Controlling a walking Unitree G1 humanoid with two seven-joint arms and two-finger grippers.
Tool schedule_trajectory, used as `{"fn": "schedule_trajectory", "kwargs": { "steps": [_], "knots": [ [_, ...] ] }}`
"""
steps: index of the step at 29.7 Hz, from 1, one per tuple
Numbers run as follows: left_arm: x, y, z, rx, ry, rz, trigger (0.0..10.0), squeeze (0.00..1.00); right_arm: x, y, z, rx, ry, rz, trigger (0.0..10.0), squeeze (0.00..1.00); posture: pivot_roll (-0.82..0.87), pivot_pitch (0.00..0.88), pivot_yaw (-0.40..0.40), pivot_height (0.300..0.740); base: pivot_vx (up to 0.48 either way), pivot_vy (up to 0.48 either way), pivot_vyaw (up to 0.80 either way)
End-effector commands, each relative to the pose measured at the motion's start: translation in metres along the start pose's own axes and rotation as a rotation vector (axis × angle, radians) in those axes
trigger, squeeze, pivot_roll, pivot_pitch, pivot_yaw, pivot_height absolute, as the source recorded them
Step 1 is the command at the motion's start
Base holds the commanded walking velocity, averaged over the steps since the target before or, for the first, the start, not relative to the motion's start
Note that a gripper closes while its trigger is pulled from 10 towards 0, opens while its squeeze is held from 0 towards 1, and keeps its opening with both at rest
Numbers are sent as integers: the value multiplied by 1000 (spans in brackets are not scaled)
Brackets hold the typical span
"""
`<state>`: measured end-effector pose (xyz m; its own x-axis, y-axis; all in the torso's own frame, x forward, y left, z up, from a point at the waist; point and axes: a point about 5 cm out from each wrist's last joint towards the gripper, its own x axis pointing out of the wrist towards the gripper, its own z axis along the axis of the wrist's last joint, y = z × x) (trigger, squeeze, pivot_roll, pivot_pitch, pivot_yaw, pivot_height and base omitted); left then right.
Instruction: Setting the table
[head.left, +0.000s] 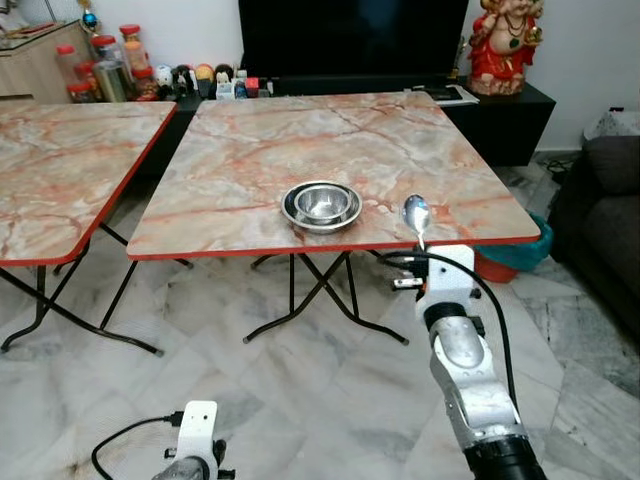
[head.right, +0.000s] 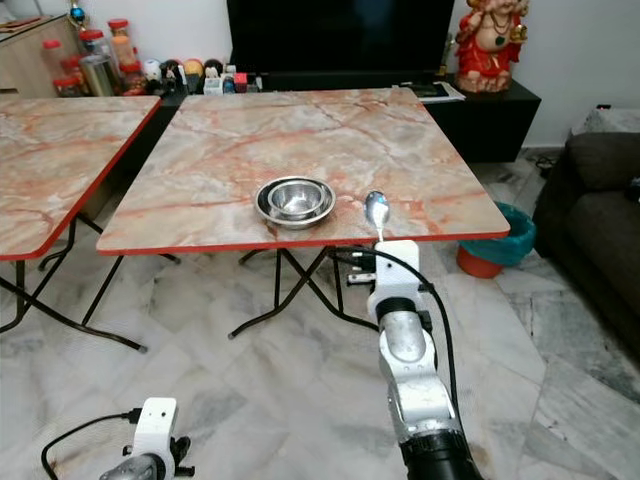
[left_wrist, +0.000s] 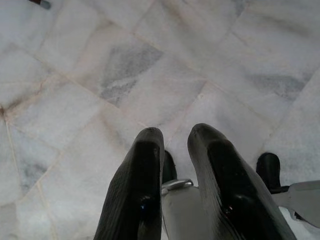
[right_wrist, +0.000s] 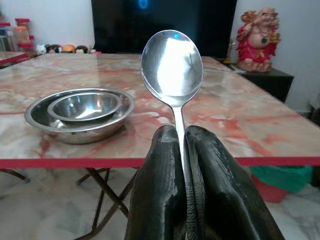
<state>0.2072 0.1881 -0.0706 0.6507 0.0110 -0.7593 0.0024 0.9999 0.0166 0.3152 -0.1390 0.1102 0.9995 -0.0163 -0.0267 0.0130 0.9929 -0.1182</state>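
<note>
Marble-patterned table (head.left: 250, 150) on pale marble floor (head.left: 300, 400), nested steel bowls (head.left: 321, 205), right gripper (right_wrist: 181, 145) jaws clamping upright spoon (right_wrist: 172, 70), left gripper (left_wrist: 175, 145) jaws slightly apart.

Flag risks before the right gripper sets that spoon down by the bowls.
1. The right gripper pinches the spoon low on its handle, bowl end upright; it could pivot or slip.
2. The spoon is at the table's near red edge; an early release would drop it on the floor.
3. The nested steel bowls sit close; a sweep could knock them.
</note>
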Motion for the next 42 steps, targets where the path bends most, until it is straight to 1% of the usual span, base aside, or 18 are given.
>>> {"fn": "schedule_trajectory", "kwargs": {
  "steps": [1, 6, 42],
  "knots": [
    [0, 3, 1, -5, 0, 14, 10000, 0, 3, 3, 7, 10, -19, 7, 10000, 0, -46, 0, 5, 736, 326, 0, 0],
    [0, 4, 0, -4, 1, 16, 10000, 0, 3, 3, 7, -14, -20, 17, 10000, 0, -44, 0, 5, 736, 327, 0, 0],
    [-1, 2, -3, -6, 8, 13, 10000, 0, 3, 4, 9, -11, -25, 23, 10000, 0, -44, 0, 0, 736, 329, 0, 0]
  ]
}}
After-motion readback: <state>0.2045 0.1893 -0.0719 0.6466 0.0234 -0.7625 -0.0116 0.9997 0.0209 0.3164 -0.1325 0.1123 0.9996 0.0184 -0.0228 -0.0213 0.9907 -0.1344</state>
